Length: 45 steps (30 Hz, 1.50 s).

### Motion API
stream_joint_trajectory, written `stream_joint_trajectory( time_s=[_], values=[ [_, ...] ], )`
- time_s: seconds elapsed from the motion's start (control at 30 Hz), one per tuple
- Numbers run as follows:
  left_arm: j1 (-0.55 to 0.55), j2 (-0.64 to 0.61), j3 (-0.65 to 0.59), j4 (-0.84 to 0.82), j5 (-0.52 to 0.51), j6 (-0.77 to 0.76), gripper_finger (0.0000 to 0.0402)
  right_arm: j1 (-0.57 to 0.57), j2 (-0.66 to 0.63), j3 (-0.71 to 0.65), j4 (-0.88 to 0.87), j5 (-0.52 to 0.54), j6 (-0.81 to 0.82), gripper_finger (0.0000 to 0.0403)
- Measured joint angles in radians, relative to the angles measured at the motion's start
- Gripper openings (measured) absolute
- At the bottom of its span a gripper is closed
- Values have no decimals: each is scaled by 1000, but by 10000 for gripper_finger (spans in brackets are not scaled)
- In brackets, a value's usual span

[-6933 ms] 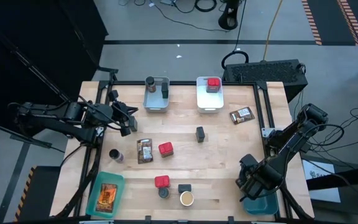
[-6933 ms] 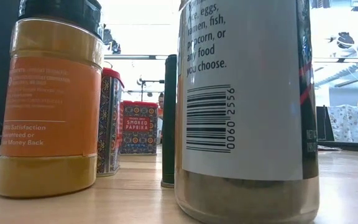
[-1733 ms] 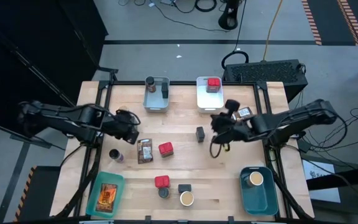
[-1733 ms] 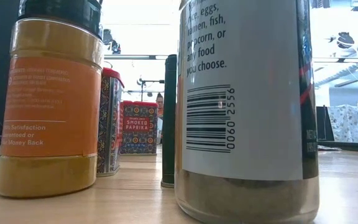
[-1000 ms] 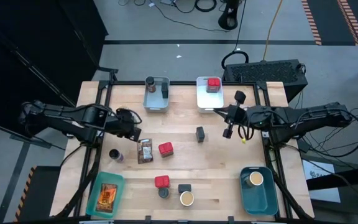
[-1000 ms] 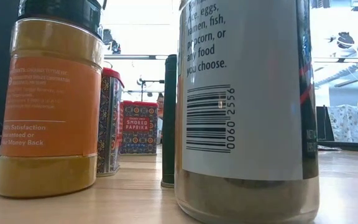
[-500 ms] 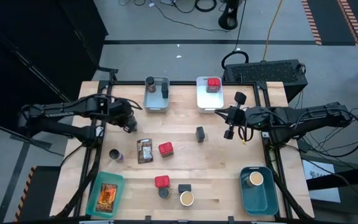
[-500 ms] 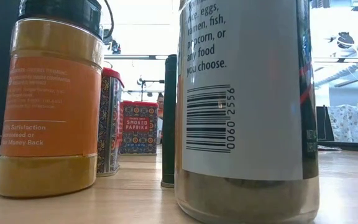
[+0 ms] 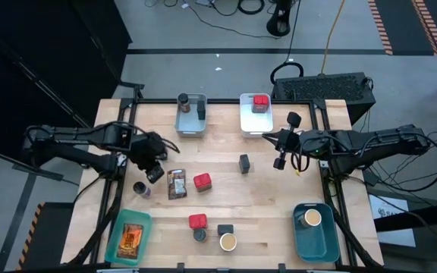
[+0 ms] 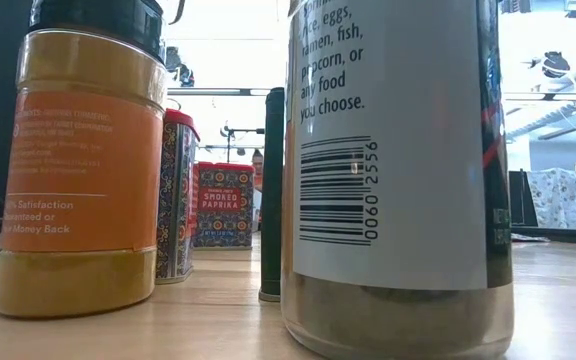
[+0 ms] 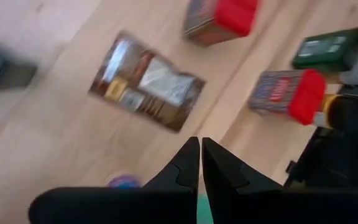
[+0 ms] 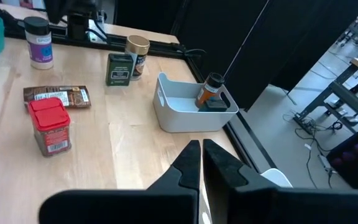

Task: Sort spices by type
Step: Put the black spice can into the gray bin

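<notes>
Hovering left of centre in the high view, the left gripper (image 9: 155,174) has its jaws pinched together on nothing, right between the flat packet (image 9: 177,183) and a small dark jar (image 9: 140,189) lower left of it. The right gripper (image 9: 278,161) sits right of centre, also closed and empty, near a lone dark tin (image 9: 244,163). Most spices are loose: 2 red tins (image 9: 202,181) mid-table and a cluster with a tan-topped jar (image 9: 228,243) at the bottom edge. Some are already binned, like the packet in the teal bin (image 9: 117,232) at lower left. That packet probably handles floppy, light and slick, so pinching an edge seems smarter than a flat grab. The jar looks rigid; grabbing across its sides should work.
</notes>
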Motion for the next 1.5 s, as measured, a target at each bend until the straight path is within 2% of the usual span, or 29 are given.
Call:
stream_joint_trajectory(
  time_s=[0.5,0.83,0.97,1.03,1.3,1.4,1.5],
  values=[
    [-254,0,0,169,-357,148,20,0,3,1,2,0,119,0],
    [-284,1,1,220,-498,186,20,0,54,1,1,10,158,0],
    [-284,1,1,248,-590,186,20,-10,78,1,-5,138,315,0],
    [-284,1,1,250,-632,201,20,-25,82,2,-36,158,370,0],
    [-283,2,1,256,-823,334,20,-113,83,4,-186,134,612,0],
    [-283,2,1,263,-867,390,20,-146,100,46,-339,65,745,0],
    [-283,2,1,281,-903,438,20,-152,132,77,-537,58,913,0]
  ],
)
